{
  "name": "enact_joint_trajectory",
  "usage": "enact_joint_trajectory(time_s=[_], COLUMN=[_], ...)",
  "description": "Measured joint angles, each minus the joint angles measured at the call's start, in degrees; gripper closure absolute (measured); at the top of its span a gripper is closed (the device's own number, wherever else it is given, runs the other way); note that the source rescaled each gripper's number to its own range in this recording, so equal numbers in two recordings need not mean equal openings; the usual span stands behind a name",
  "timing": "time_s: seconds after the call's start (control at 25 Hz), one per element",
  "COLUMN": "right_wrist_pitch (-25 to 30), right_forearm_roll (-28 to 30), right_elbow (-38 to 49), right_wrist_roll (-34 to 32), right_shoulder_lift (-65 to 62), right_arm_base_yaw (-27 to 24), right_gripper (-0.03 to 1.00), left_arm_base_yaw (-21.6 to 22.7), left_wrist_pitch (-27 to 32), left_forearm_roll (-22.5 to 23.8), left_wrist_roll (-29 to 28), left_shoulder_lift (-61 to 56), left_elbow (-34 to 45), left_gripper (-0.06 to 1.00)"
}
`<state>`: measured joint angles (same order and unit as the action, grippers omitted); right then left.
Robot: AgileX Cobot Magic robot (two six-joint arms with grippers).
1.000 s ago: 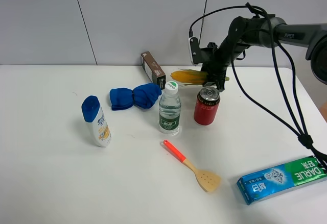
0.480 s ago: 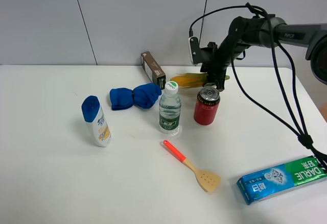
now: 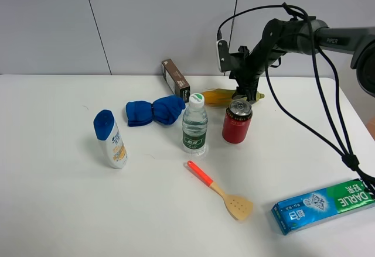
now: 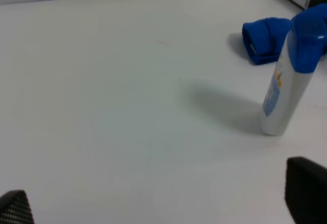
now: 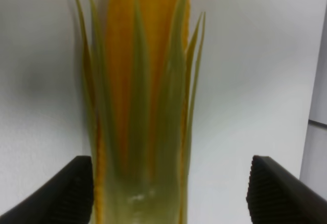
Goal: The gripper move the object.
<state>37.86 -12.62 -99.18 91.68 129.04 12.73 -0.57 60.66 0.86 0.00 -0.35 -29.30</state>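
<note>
The ear of corn (image 3: 221,97), yellow-orange with a green husk, lies on the white table behind a red can. My right gripper (image 3: 245,92) stands over its husk end. In the right wrist view the corn (image 5: 143,106) lies between the two dark fingers of the right gripper (image 5: 168,193), which is open, with a clear gap on one side. My left gripper (image 4: 161,203) is open and empty over bare table; only its fingertips (image 4: 306,191) show, and it is out of the exterior view.
A red can (image 3: 237,121) and a water bottle (image 3: 194,125) stand just in front of the corn. A brown box (image 3: 175,79), a blue cloth (image 3: 154,110), a shampoo bottle (image 3: 111,140), an orange-handled spatula (image 3: 220,191) and a toothpaste box (image 3: 322,205) lie around.
The right gripper lowered the corn from just above the table down onto it and a little to the right. The other things have not moved.
</note>
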Motion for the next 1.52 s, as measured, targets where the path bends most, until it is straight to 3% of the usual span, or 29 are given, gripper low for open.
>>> enact_joint_trajectory(time_s=[0.48,0.72,0.84,0.96,1.04,1.24,1.4,1.52], right_wrist_pitch=[8.7,10.7,10.7,10.4,9.3,10.2,16.0,20.9], right_forearm_roll=[-1.5,-1.7,-3.7,-6.6,-7.6,-8.0,-5.6,-1.5], right_elbow=[0.0,0.0,0.0,0.0,0.0,-0.1,-0.2,0.2], right_wrist_roll=[-3.8,-13.0,-18.2,-22.8,-28.1,-45.6,-57.8,-63.1], right_shoulder_lift=[-15.5,-31.4,-40.7,-49.9,-55.0,-68.3,-77.9,-83.9], right_arm_base_yaw=[-3.0,-3.7,-3.7,-3.7,-3.7,-3.7,-3.7,-5.8], right_gripper=[0.68,0.68,0.54,0.20,0.06,-0.02,-0.03,-0.03], left_arm_base_yaw=[0.0,0.0,0.0,0.0,0.0,0.0,0.0,0.0], left_wrist_pitch=[0.0,0.0,0.0,0.0,0.0,0.0,0.0,0.0], left_forearm_roll=[0.0,0.0,0.0,0.0,0.0,0.0,0.0,0.0], left_wrist_roll=[0.0,0.0,0.0,0.0,0.0,0.0,0.0,0.0], left_shoulder_lift=[0.0,0.0,0.0,0.0,0.0,0.0,0.0,0.0], left_elbow=[0.0,0.0,0.0,0.0,0.0,0.0,0.0,0.0], left_gripper=[-0.06,-0.06,-0.06,-0.06,-0.06,-0.06,-0.06,-0.06])
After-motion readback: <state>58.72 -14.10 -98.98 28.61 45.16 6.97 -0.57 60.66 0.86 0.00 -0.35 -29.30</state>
